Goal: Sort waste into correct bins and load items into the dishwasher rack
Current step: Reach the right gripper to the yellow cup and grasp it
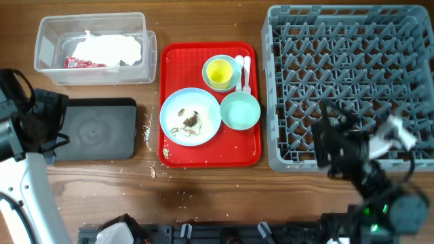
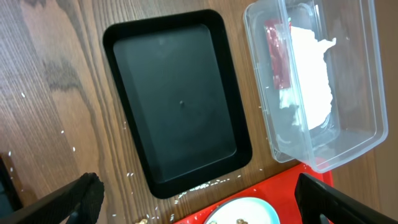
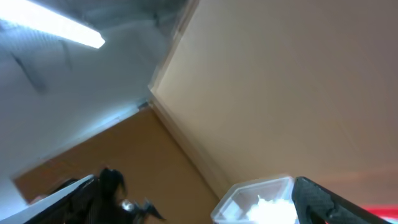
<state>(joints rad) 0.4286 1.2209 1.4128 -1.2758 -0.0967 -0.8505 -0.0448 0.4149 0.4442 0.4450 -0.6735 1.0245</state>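
The clear tub [image 1: 47,34] holds white napkins [image 1: 108,49] and a red wrapper [image 1: 85,63]; they also show in the left wrist view [image 2: 311,74]. The black tray [image 1: 102,129] is empty [image 2: 180,99]. A pale blue plate [image 1: 203,108] with food scraps [image 1: 190,120], a mint-green bowl [image 1: 240,110], a yellow cup [image 1: 218,72] inside a light blue bowl [image 1: 230,61], and white cutlery [image 1: 244,71] lie on the red tray. The grey rack [image 1: 352,54] stands at the right. My left gripper [image 2: 199,202] is open and empty above the black tray's near end. My right gripper [image 3: 205,205] is open and empty, tilted upward over the rack's front [image 1: 330,132].
The red tray [image 1: 203,154] sits between the black tray and the rack. Crumbs [image 1: 150,129] are scattered on the wooden table beside the red tray and near its front corner [image 1: 154,173]. The right wrist view shows mostly wall and ceiling, with the clear tub [image 3: 249,196] low in frame.
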